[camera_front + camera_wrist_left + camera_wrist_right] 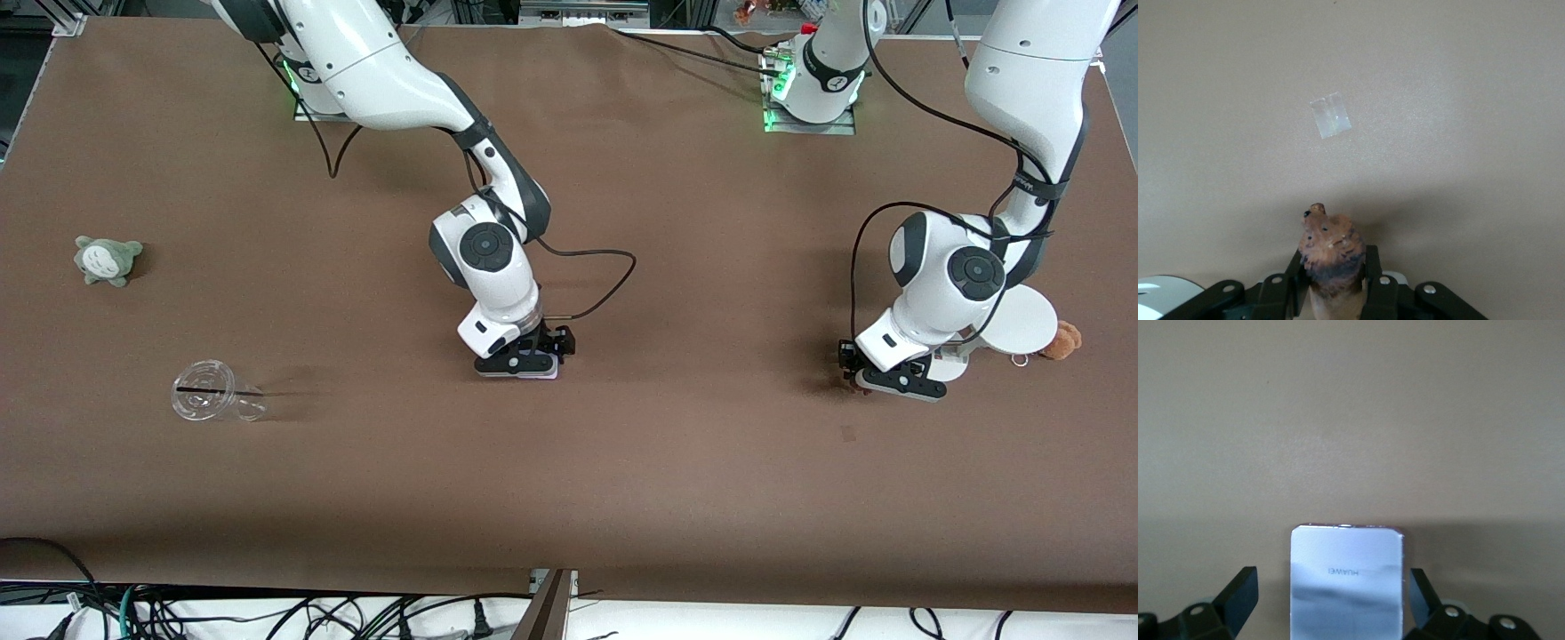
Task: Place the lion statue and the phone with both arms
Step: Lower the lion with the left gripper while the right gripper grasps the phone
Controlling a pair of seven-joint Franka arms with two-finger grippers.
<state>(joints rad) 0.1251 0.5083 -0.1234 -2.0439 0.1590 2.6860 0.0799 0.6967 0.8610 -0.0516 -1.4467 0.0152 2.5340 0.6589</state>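
Observation:
The lion statue [1329,245], brown-orange with a dark mane, sits between my left gripper's [1333,280] fingers, which are shut on it. In the front view this gripper [855,373] is low over the table near the left arm's end, and the statue [859,386] barely shows under it. The phone [1346,587], pale and glossy, lies flat between my right gripper's [1331,581] open fingers, with a gap on one side. In the front view the right gripper [524,360] is down at mid-table, and the phone's lavender edge [539,374] shows under it.
A white round stand [1022,322] and a tan plush with keyring [1062,340] lie beside the left gripper. A small tape patch [1331,115] marks the table nearby. A grey-green plush [107,260] and a tipped clear cup [213,402] lie toward the right arm's end.

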